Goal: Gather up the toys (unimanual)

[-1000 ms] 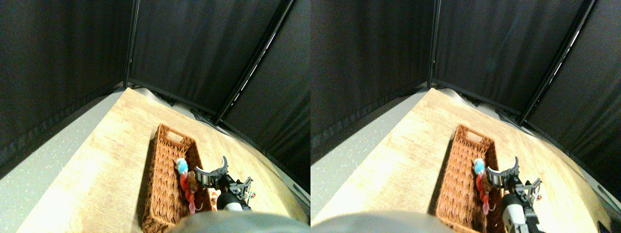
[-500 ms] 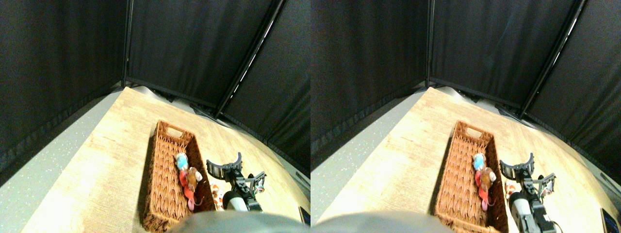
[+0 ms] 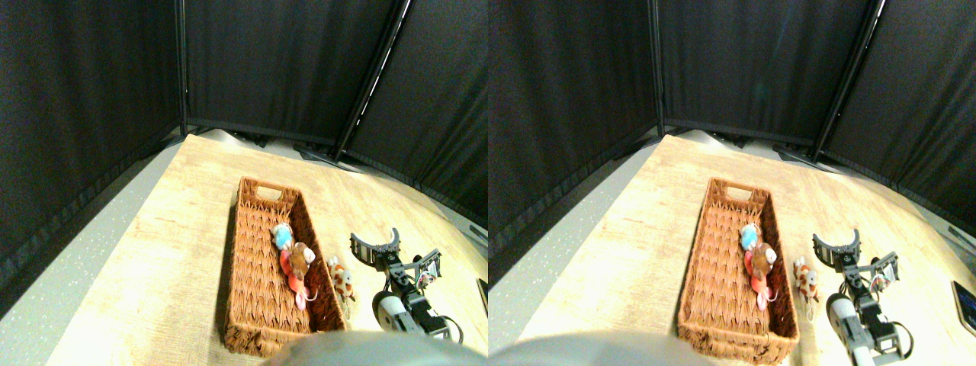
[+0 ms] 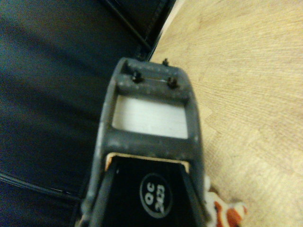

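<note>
The basket [image 3: 267,267] now shows whole beside me: I have drawn my gripper [image 3: 375,245] back from its right wall, jaws spread and empty. Inside it, against that wall, lie the blue toy [image 3: 283,237], the brown toy [image 3: 302,258] and the red toy [image 3: 290,274]. Just outside that wall lies an orange-and-white toy [image 3: 341,280], uncollected. My wrist camera crops it [image 4: 227,213] at the frame edge.

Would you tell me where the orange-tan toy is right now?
In the stereo pair view, the orange-tan toy lies on the wooden table, just outside the wicker basket's right wall, between the basket and the right gripper.
</note>
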You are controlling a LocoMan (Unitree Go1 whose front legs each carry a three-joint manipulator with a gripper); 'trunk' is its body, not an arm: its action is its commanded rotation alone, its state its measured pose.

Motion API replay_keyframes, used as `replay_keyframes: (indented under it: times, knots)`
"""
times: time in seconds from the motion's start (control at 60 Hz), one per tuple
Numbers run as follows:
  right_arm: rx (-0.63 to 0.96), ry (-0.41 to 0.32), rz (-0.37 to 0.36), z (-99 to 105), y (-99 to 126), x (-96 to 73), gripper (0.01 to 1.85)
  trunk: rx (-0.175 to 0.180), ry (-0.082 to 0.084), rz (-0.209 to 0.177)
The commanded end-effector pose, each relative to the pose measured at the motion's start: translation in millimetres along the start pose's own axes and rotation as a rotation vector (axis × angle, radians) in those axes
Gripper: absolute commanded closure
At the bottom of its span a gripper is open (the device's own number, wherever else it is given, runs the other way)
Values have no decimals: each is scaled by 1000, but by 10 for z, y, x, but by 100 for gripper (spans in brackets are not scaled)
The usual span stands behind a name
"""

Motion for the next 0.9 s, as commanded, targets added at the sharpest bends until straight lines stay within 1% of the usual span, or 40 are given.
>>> replay_keyframes:
  times: [0.017,0.05,0.067,0.133,0.167,0.183,0.2,0.3,0.467,0.5,0.55,0.667,0.683,0.717,0.8,0.85,0.9]
  knots:
    - [13,-12,29,5,-12,16,106,-7,20,15]
    - [38,-9,5,-42,-72,5,105,-7,20,15]
    - [42,-6,0,-52,-88,4,104,-9,23,17]
    - [82,12,-29,-105,-179,13,97,-11,24,18]
    - [105,32,-41,-144,-216,18,93,-13,26,19]
    - [105,32,-41,-144,-216,18,93,-14,26,20]
    - [131,47,-44,-166,-232,22,92,-14,26,20]
    - [125,69,-51,-252,-294,44,89,-20,27,25]
    - [138,99,-55,-336,-304,72,85,-30,27,27]
    - [152,113,-61,-362,-316,87,85,-32,30,30]
    - [179,111,-85,-395,-336,97,88,-35,29,34]
    - [221,116,-115,-439,-398,98,93,-40,35,40]
    - [238,124,-135,-448,-440,114,91,-40,35,40]
    - [240,144,-133,-452,-474,127,92,-42,35,40]
    - [260,131,-159,-473,-564,131,92,-42,33,40]
    - [283,140,-179,-491,-635,118,92,-42,33,40]
    - [297,131,-192,-500,-687,101,93,-39,36,40]
